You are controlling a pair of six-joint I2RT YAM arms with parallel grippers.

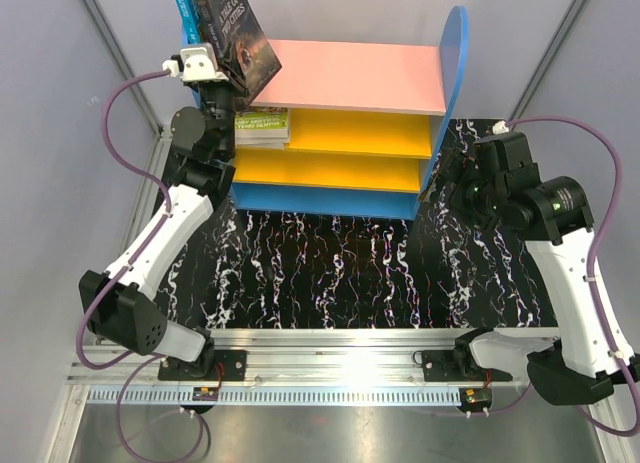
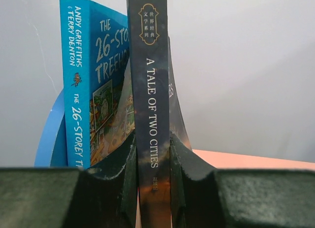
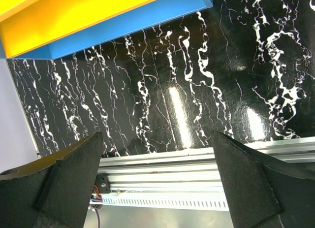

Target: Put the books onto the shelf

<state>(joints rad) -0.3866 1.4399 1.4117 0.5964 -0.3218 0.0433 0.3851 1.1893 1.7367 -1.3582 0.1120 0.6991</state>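
My left gripper is shut on the spine of the dark "A Tale of Two Cities" book. It holds the book upright over the left end of the shelf's pink top board. Just to its left the blue "26-Storey Treehouse" book stands upright by the blue side panel. A yellow-green book lies flat on the upper yellow board. My right gripper hangs open and empty over the mat, right of the shelf.
The shelf stands at the back of a black, white-veined mat. Its blue bottom board faces the arms. A metal rail runs along the near edge. Grey walls close in on the sides.
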